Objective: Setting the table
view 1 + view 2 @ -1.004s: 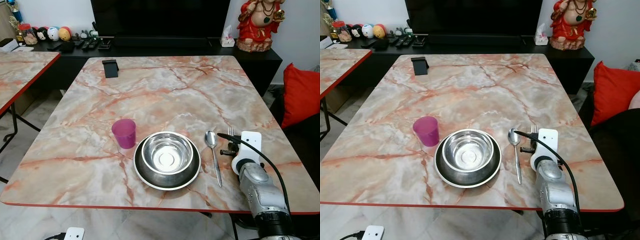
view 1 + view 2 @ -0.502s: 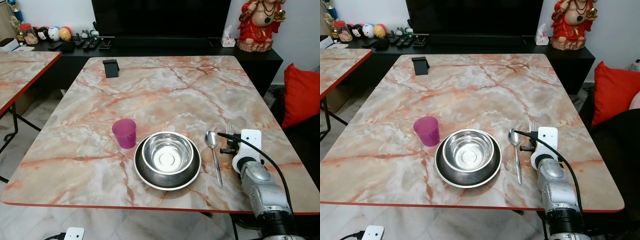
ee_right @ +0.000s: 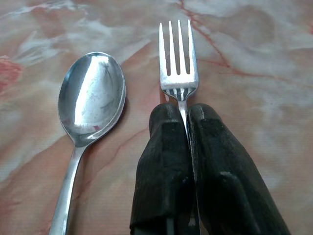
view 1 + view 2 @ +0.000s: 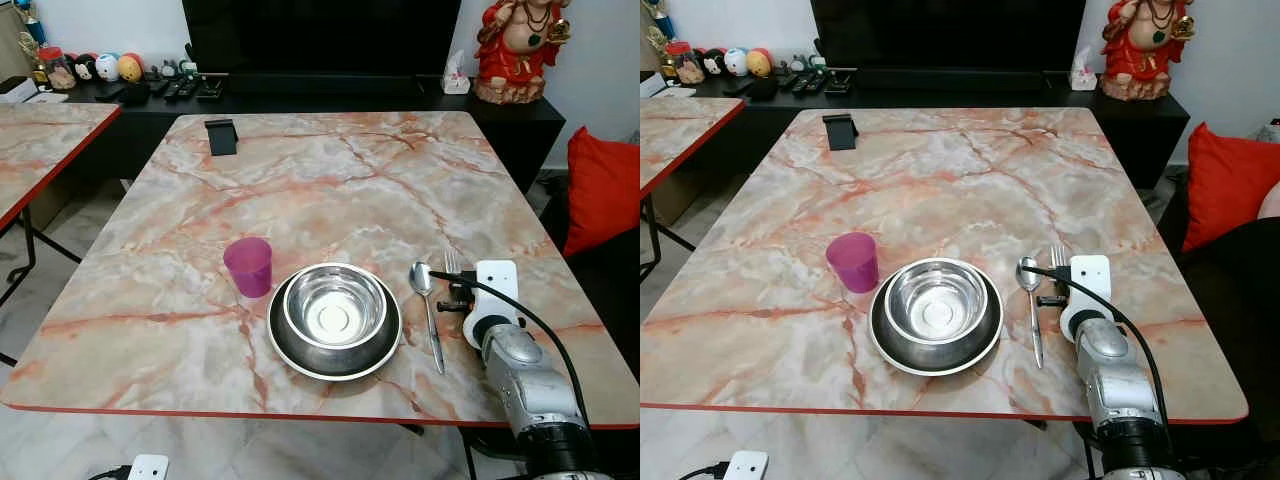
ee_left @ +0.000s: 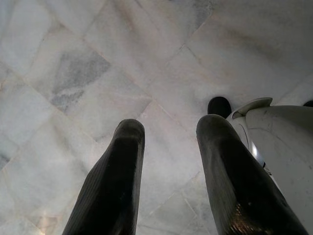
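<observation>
The right hand (image 3: pixel 185 142) is gripping the fork (image 3: pixel 178 58) by its neck, both black fingers (image 3: pixel 164 161) pressed together around the handle just below the tines. The fork is lying low over the marble counter (image 4: pixel 330 170), near the front right corner, with its tines pointing toward the far edge. Whether it is already resting flat on the surface or sitting a little above it is hard to tell. Just beside it, on the side nearer the bowl, the spoon (image 4: pixel 427 305) is lying parallel, its handle running back toward the front edge.

Most of the place setting is looking finished. A steel bowl (image 4: pixel 334 305) is sitting inside a dark plate (image 4: pixel 290 350) near the middle of the front edge, and a purple plastic cup (image 4: pixel 248 266) is standing upright, touching or almost touching the plate's rim on its far left side. The spoon is already laid to the right of the plate.

By my reading, the fork is the last piece, and what is left is letting go of it and drawing the arm back without dragging it against the spoon.

The left hand (image 5: pixel 168 161) is hanging idle over the pale tiled floor (image 5: pixel 98 73), its fingers spread apart and holding nothing.

A small black stand (image 4: pixel 221 136) is sitting near the far left corner of the counter.
</observation>
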